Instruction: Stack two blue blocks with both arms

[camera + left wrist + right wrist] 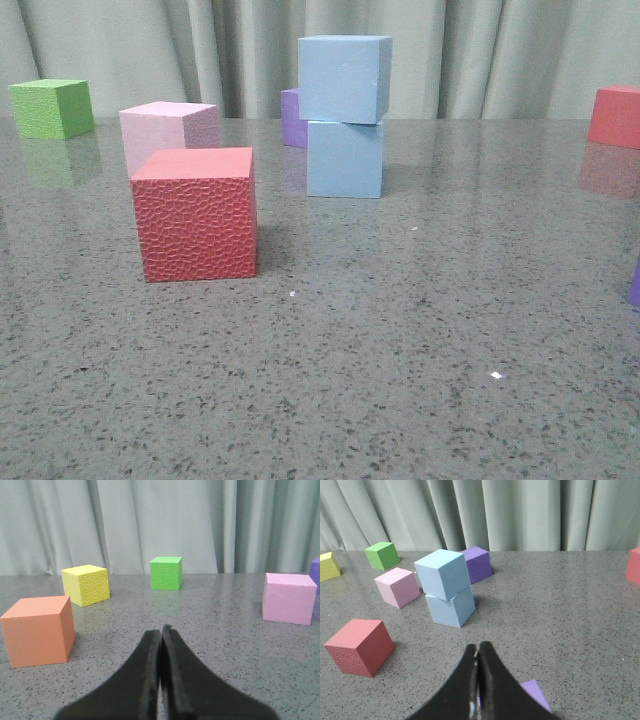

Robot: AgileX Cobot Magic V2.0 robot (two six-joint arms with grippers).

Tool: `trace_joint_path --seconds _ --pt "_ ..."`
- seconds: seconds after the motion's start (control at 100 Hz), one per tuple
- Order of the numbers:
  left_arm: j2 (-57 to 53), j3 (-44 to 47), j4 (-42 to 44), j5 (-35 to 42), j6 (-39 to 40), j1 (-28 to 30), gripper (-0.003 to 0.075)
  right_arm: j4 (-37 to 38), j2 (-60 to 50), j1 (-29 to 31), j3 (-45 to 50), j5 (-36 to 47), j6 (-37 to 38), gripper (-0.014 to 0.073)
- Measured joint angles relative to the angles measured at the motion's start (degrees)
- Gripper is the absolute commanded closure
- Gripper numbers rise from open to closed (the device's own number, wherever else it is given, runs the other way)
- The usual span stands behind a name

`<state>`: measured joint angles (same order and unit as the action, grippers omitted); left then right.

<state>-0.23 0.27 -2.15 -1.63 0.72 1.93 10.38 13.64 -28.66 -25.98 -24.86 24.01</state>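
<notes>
Nearest the front camera, at about ten o'clock on the grey speckled table [420, 330], sits a textured red cube [195, 213], with a pale pink cube [168, 133] just behind it. Further back, near twelve o'clock, the two blue blocks stand as a stack: the lower blue block [344, 158] rests on the table and the upper blue block [343, 78] sits on top, turned slightly and overhanging a little at one edge, which suggests it was set down by a gripper rather than squared up. A purple cube [292, 118] peeks out behind the stack, a green cube [52, 108] lies far off at ten o'clock, and another red cube [615, 116] at two o'clock. Neither arm touches the stack; the left gripper [161, 630] shows its fingers pressed together on nothing, facing an orange cube [37, 630] and a yellow cube [86, 584], and the right gripper [478, 647] is likewise pinched closed and empty, well clear of the blocks. By that, the stacking looks finished.
</notes>
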Motion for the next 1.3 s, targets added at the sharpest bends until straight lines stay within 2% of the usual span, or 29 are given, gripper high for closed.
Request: trace_joint_path --seconds 0.76,0.94,1.16,1.3 --pt "0.00 0.00 0.00 0.00 0.00 0.00 0.0739 0.00 0.00 0.00 0.00 0.00 0.00 0.0663" --pt "0.00 0.00 0.00 -0.05 0.00 0.00 0.0739 2.19 0.00 0.43 0.00 0.00 0.00 0.0663" --pt "0.00 0.00 0.00 -0.05 0.00 0.00 0.0739 2.26 0.00 7.37 1.11 1.66 -0.47 0.0663" --pt "0.00 0.00 0.00 -0.05 0.00 0.00 0.0739 -1.67 0.00 14.11 5.70 9.03 -7.24 0.0663"
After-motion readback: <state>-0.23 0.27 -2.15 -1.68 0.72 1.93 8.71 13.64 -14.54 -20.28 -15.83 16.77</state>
